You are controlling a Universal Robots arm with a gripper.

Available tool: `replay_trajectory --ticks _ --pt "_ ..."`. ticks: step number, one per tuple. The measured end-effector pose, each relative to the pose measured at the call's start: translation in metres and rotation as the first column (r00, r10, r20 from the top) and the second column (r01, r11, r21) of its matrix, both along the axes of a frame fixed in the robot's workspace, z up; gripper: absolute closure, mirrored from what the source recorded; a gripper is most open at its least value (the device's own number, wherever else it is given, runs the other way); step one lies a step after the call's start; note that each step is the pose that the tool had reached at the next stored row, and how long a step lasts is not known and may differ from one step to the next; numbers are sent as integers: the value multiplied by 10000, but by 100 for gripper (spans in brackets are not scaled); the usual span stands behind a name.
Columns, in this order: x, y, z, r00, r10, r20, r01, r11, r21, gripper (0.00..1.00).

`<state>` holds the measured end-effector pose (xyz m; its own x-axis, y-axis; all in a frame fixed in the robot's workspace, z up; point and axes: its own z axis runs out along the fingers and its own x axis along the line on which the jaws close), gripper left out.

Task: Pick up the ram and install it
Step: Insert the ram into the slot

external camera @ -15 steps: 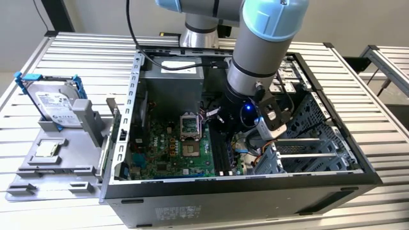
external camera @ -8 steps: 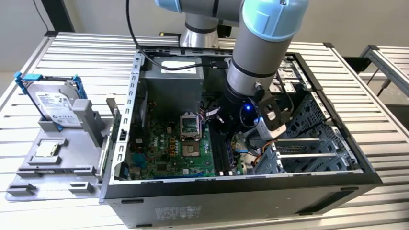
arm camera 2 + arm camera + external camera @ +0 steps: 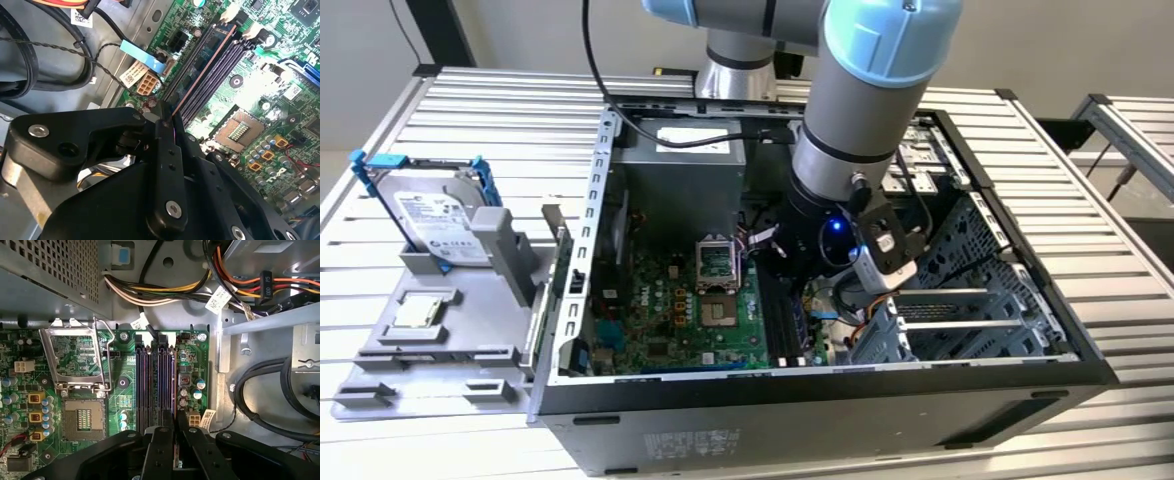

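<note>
The robot arm [image 3: 854, 110] reaches steeply downward, its wrist low; the black gripper [image 3: 175, 440] points down, its two fingers [image 3: 160, 450] drawn close together on a thin edge.

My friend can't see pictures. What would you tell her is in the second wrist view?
A black end effector holds the ram, seen edge-on as a thin strip, lined up along the long dark memory slots on a green motherboard. An open processor socket sits nearby.
</note>
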<state>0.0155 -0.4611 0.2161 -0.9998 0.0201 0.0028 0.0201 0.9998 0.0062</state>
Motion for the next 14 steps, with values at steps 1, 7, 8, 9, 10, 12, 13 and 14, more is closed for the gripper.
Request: replay_trajectory --ticks 1,7,8,9,10,12,13,14 --pt "0 0 0 10000 0 0 0 10000 1 100" --pt "0 -1 -1 10000 0 0 0 10000 1 100" --pt "0 -1 0 10000 0 0 0 10000 1 100" --pt "0 -1 0 10000 0 0 0 10000 1 100" --pt "0 -1 1 10000 0 1 0 10000 2 100" --pt "0 0 5 10000 -1 1 1 10000 4 100" --pt "0 0 8 10000 -1 0 1 10000 6 100" --pt "0 0 16 10000 -1 0 1 10000 3 100"
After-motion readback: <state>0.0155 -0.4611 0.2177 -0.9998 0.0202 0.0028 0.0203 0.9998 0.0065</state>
